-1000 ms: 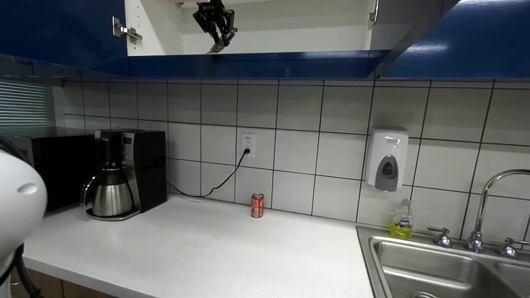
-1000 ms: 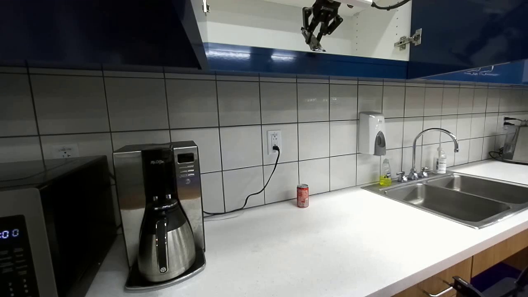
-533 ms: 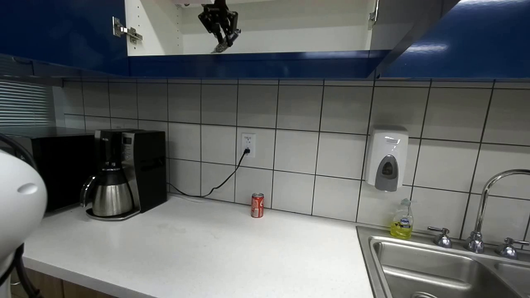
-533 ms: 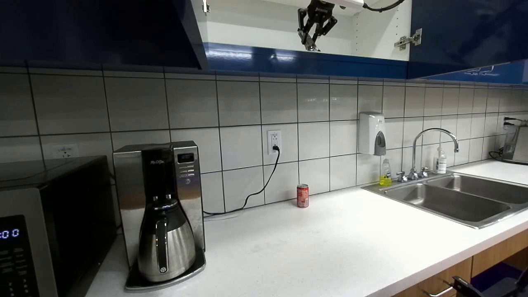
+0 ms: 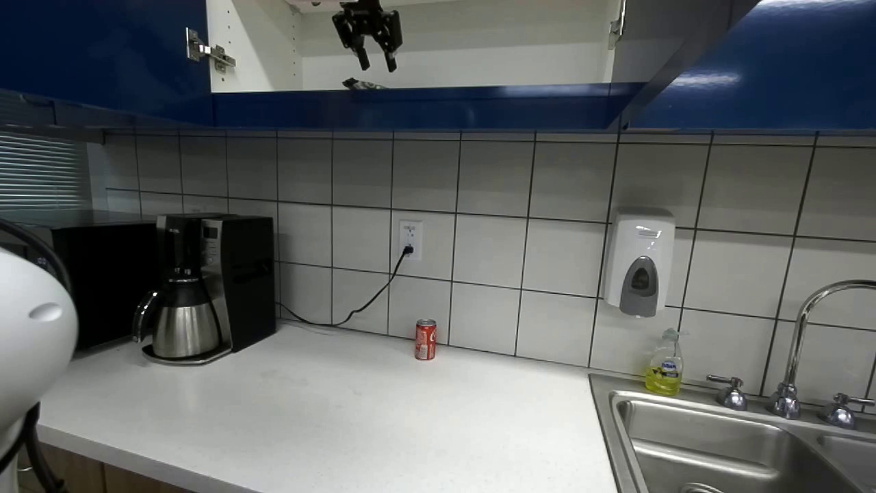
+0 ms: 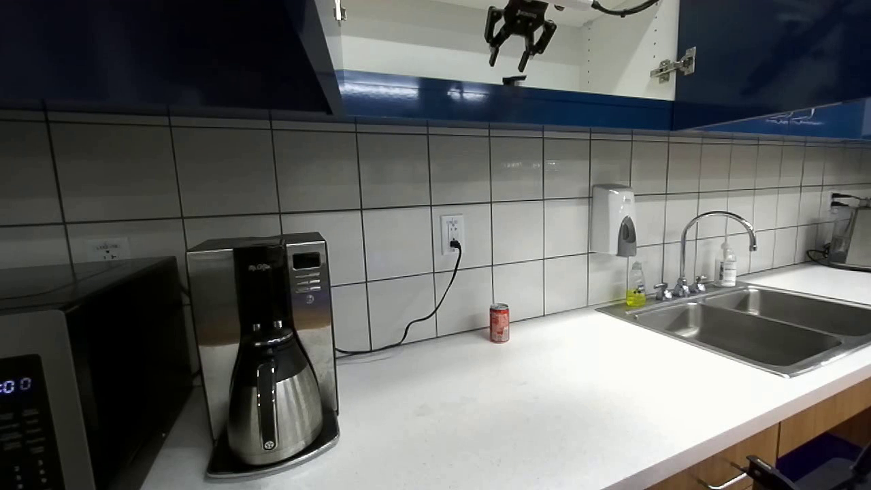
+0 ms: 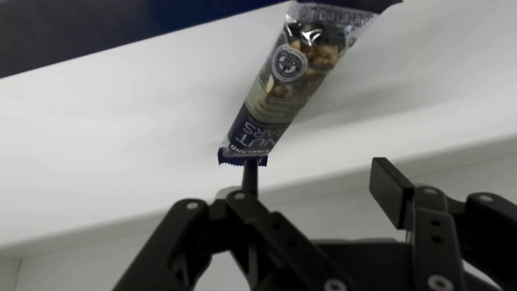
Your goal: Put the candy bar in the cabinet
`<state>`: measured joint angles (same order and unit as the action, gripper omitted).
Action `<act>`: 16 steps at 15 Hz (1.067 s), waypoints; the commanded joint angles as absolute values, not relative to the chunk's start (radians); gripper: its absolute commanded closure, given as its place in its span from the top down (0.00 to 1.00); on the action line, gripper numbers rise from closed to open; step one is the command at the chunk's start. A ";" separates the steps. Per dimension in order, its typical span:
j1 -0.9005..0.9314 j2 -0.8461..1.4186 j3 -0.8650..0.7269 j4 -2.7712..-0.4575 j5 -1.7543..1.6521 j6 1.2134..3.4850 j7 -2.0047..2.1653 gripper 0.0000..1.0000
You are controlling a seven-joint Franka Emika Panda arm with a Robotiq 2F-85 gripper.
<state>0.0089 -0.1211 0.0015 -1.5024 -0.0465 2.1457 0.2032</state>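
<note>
My hand [image 5: 378, 67], spread and holding nothing, hangs above the candy bar [image 7: 280, 87] lying in the cabinet [image 5: 493, 58]; the bar's long axis slants toward the blue front edge [image 7: 121, 26], so I judge rising straight up safest.

A kitchen, this, and everything here says so! Tiled wall [image 6: 395, 163] behind, long white counter [image 6: 435, 435] before me, the blue-fronted cabinet [image 5: 445, 108] wide open overhead. Along the back edge, there's the microwave [image 6: 129, 354], display [image 6: 15, 386] glowing, and just beside it a coffee maker [image 6: 314, 340] with its steel carafe [image 6: 296, 405]. On we go: a red drinks can [image 6: 499, 323], and up on that wall a soap dispenser [image 5: 640, 263]. Here's the double sink [image 6: 748, 337], set into the counter, faucet [image 6: 683, 253] arching, yellow dish soap [image 5: 664, 373] at the back corner nearest the can. Beyond, half cut from sight, what might be another appliance [image 6: 854, 241]. And wooden base units [image 6: 827, 418] under the front edge!
</note>
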 commanded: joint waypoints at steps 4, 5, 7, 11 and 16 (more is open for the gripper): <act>0.003 -0.079 -0.007 -1.447 -0.064 2.127 0.241 1.00; 0.004 -0.087 -0.008 -1.456 -0.064 2.130 0.240 1.00; 0.004 -0.102 -0.013 -1.471 -0.060 2.130 0.235 1.00; 0.007 -0.168 -0.019 -1.546 -0.044 2.155 0.212 1.00; 0.010 -0.302 -0.024 -1.711 -0.037 2.202 0.194 1.00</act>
<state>0.0081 -0.1929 -0.0192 -1.5751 -0.0450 2.1558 0.2142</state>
